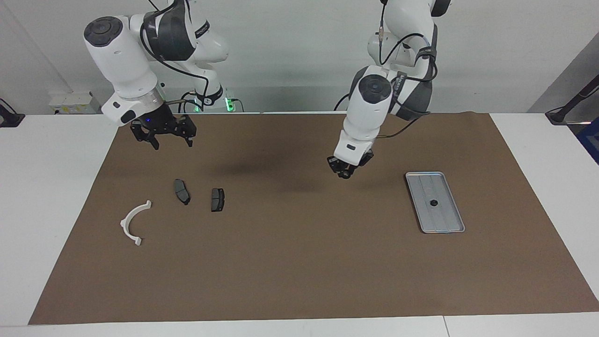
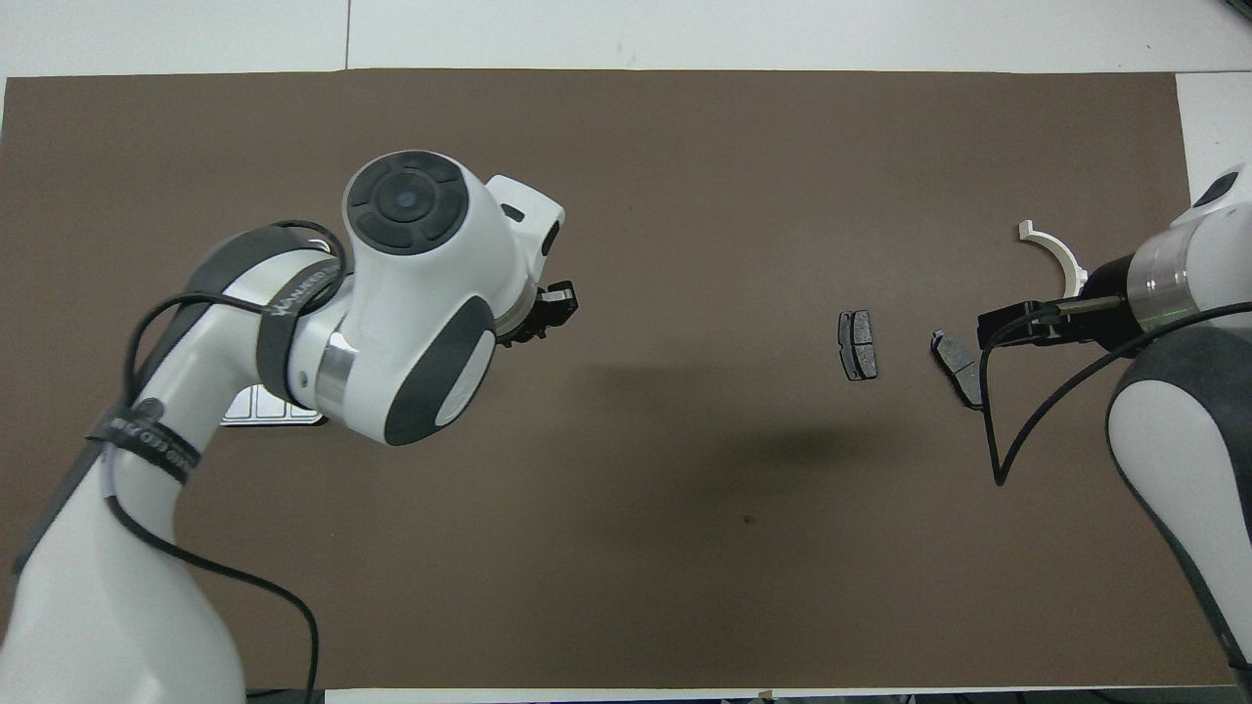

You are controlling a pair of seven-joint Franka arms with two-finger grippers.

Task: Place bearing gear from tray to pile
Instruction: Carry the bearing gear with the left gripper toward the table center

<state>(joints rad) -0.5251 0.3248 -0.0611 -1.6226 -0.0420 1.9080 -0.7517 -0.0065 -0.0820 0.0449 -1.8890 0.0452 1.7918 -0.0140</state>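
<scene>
Bearing gear: small dark round part (image 1: 433,203), lying in the middle of the tray.
Tray: flat silver-grey ridged metal tray (image 1: 444,220), toward the left arm's end; holds only that part; mostly hidden under the arm in the overhead view.
Left gripper (image 1: 345,172): raised over bare brown mat (image 1: 299,262), between tray and pile; fingers close together, cannot tell if they pinch anything.
Right gripper (image 1: 164,133): fingers apart, empty, raised over the mat beside the pile.
Pile: white half-ring plastic bracket (image 1: 134,222), two dark grey brake-pad-shaped pieces (image 1: 182,191) (image 1: 217,199), at the right arm's end.

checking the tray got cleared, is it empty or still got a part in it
Not empty: a small dark part lies on the tray.
</scene>
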